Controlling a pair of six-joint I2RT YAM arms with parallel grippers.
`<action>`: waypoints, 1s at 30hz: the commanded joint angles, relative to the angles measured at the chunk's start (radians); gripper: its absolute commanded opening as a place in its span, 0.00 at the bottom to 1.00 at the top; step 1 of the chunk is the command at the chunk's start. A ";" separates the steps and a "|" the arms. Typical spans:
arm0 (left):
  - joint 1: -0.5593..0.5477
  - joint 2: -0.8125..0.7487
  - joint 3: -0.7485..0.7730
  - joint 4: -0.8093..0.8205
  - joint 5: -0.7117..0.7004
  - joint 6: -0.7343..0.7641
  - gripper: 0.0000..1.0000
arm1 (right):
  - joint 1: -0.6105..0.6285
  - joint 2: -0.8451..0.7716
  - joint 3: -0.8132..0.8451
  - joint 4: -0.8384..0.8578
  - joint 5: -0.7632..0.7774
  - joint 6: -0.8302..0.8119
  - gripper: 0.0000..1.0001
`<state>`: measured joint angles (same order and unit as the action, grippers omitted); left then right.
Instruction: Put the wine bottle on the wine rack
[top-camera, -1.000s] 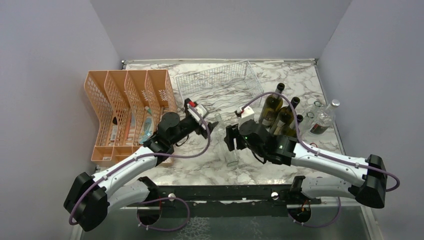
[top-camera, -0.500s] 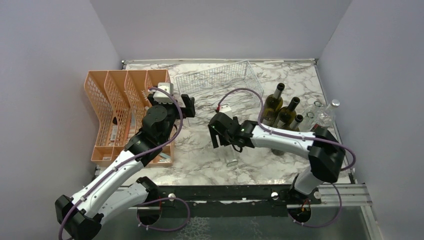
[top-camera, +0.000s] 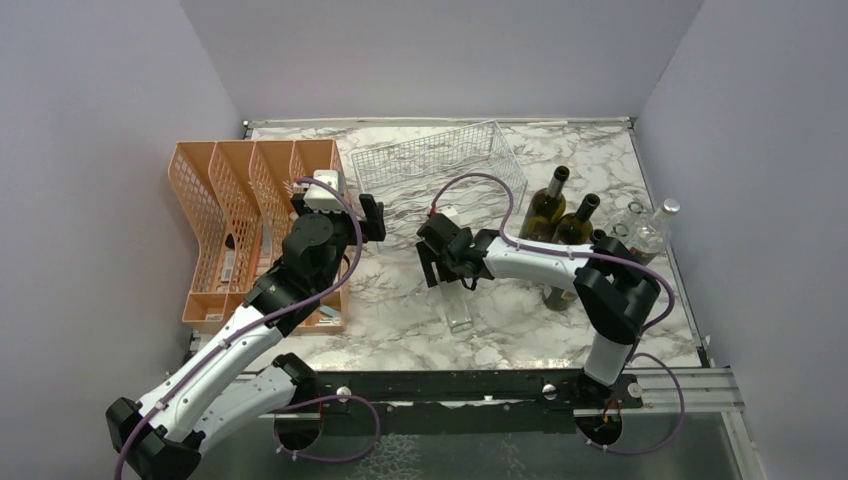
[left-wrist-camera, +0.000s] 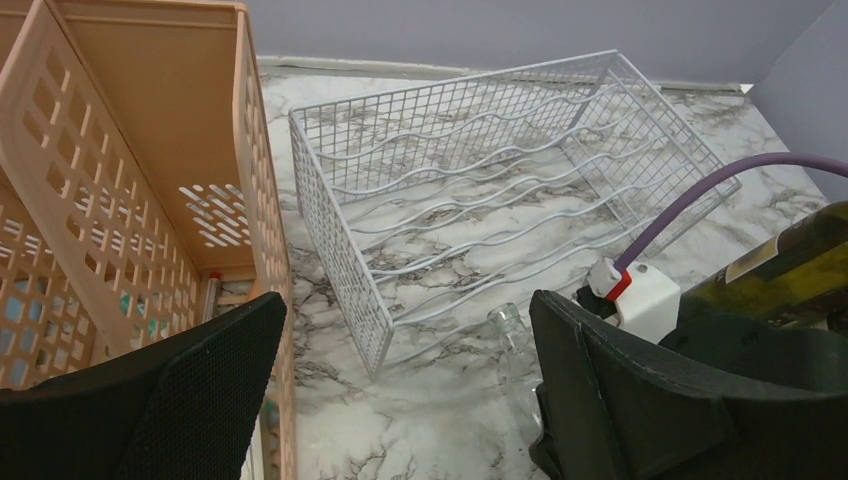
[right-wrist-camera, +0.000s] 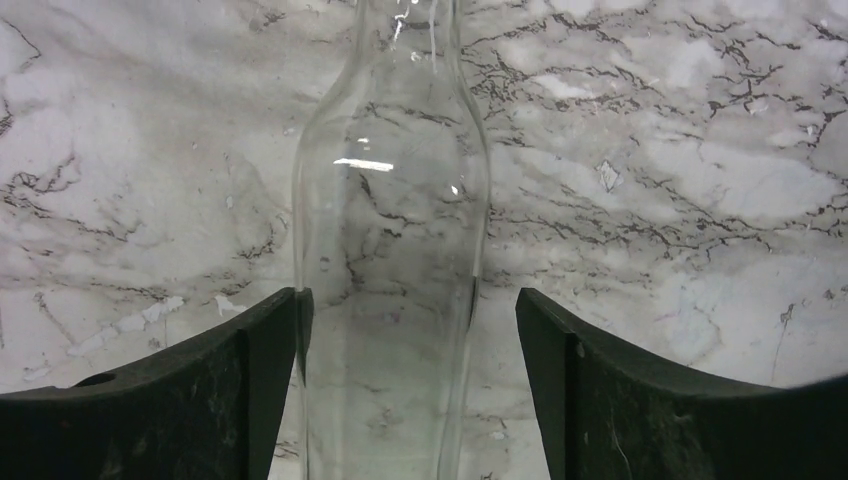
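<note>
A clear glass wine bottle (top-camera: 460, 308) lies on the marble table, its neck pointing towards the wine rack (top-camera: 440, 160), a white wire rack at the back. My right gripper (top-camera: 446, 268) is open and straddles the bottle (right-wrist-camera: 390, 250). Its left finger (right-wrist-camera: 200, 400) touches the glass, while a gap separates the right finger from it. My left gripper (top-camera: 372, 217) hangs open and empty beside the orange organiser, left of the bottle. In the left wrist view the rack (left-wrist-camera: 480, 170) lies ahead and the bottle's neck (left-wrist-camera: 510, 330) shows low.
An orange mesh file organiser (top-camera: 240, 220) stands at the left, close to my left arm. Dark green bottles (top-camera: 548, 210) stand upright at the right, with clear bottles (top-camera: 650, 230) beyond them. Grey walls enclose the table.
My left gripper has drawn back from the bottle's neck, up and left towards the organiser. My right gripper has come down and left onto the bottle and its jaws have widened.
</note>
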<state>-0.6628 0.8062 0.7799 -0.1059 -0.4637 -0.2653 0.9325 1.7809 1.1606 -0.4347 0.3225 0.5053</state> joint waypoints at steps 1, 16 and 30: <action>0.003 0.011 0.026 -0.005 0.018 0.003 0.99 | -0.026 0.037 0.044 0.075 -0.067 -0.093 0.80; 0.004 0.044 0.024 0.016 0.086 -0.035 0.99 | -0.052 -0.041 -0.005 0.123 -0.147 -0.199 0.17; 0.003 0.029 -0.012 0.142 0.323 -0.031 0.99 | -0.052 -0.607 -0.344 0.408 -0.290 -0.277 0.08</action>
<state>-0.6628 0.8536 0.7792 -0.0605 -0.2855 -0.2966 0.8814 1.2785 0.8562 -0.2031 0.0795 0.2279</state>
